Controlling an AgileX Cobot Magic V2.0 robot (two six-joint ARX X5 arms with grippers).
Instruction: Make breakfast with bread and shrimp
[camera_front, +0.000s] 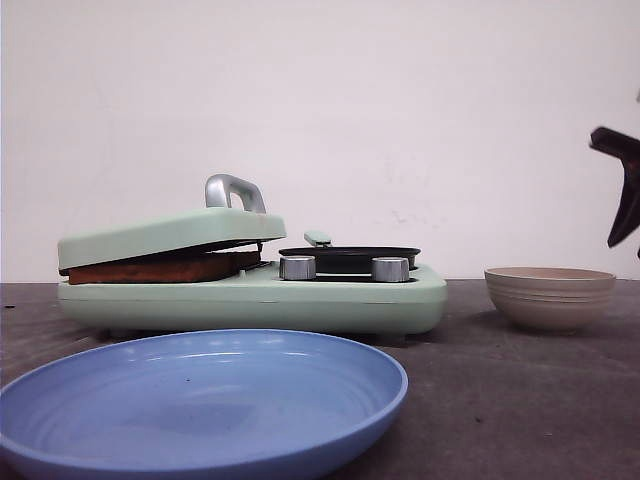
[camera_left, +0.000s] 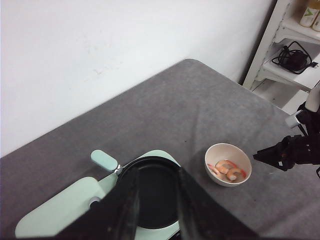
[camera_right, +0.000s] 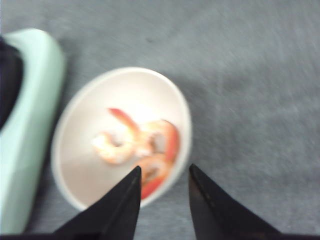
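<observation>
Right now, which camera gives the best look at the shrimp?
The right wrist view: the shrimp fill the bowl right beneath it, though blurred. The left wrist view shows them small; the front view shows only the bowl's outside.

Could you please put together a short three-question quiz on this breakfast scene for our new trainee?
1. True or false: the bread lies under the lid of the green cooker.
2. Where are the shrimp now?
A. in the black pan
B. in the beige bowl
C. on the blue plate
3. Fill in: the right gripper hovers open above the ____.

Key:
1. True.
2. B.
3. Bowl; its fingers are apart and hold nothing.
</observation>
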